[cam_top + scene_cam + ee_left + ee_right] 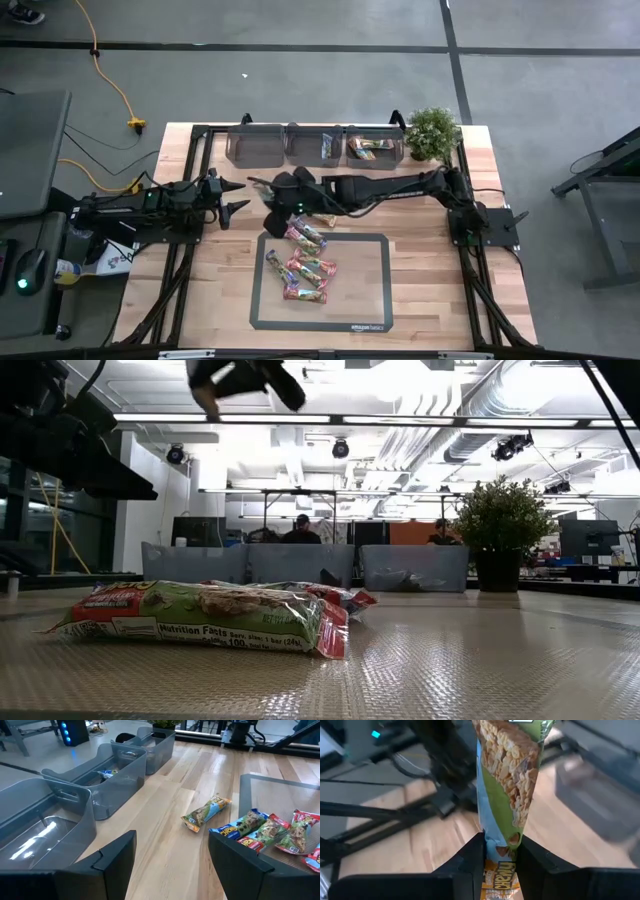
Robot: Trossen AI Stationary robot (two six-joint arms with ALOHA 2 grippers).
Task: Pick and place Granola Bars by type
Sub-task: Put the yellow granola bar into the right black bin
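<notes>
Right gripper is pinching a green granola bar between its fingers, bar standing up past the fingertips, above the table. Left gripper is waiting, fingers spread wide, empty; remaining bars are lying just ahead of it.

L arm low at table's left edge, tool open; R arm stretched across, tool clamped shut.

2 dark, matte-black arms built of slim jointed links, black cables running along them. The left gripper has 2 broad, flat, angular black fingers. The right gripper shows matching black wedge-shaped fingers.
</notes>
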